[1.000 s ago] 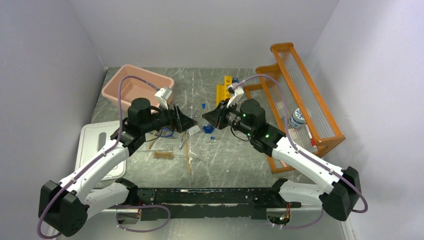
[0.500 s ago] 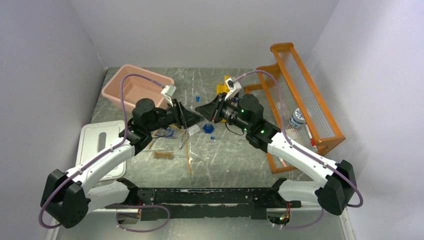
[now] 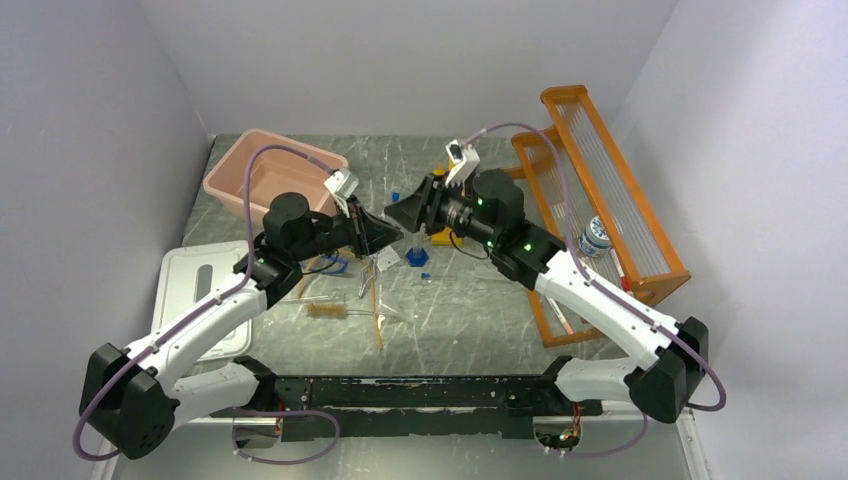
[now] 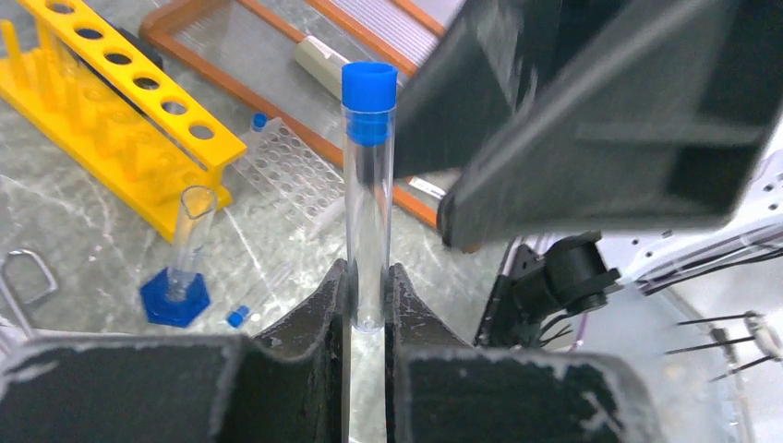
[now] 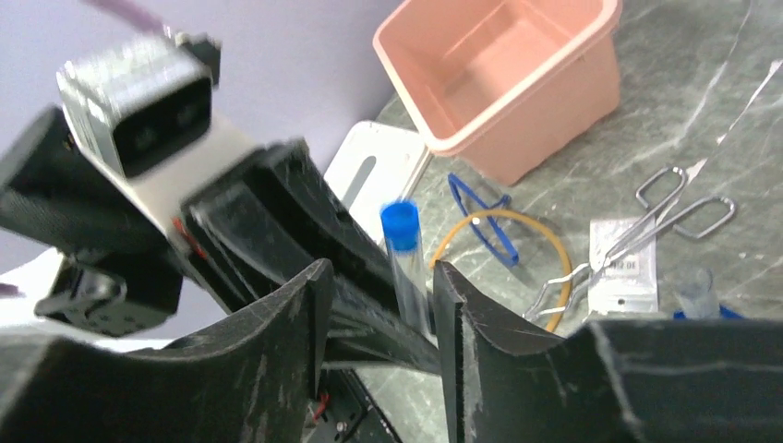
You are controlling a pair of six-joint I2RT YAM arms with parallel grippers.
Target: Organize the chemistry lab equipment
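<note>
The clear glass tube (image 4: 368, 194) with its blue cap is up in the air over the middle of the counter (image 3: 460, 310), standing upright between the two arms. What's just happened is a swap of grip. A second ago the left fingers (image 4: 319, 323) stood wide. Now they've come together and are clamped on the lower end of the tube, one on each side. The right fingers (image 5: 295, 323) have gone the other way, from tight to apart. They still sit on either side of the tube, but with a gap showing on both sides, so they no longer seem to carry it.

To my eye the handover is as good as done and the left arm owns the tube. The yellow tube rack (image 4: 111, 111) lies beyond on the counter, a likely place for it. The scissors (image 5: 665, 217), white packet (image 5: 623, 263) and blue-framed goggles (image 5: 485, 217) lie loose near the pink tub (image 5: 503, 83), unsorted.
</note>
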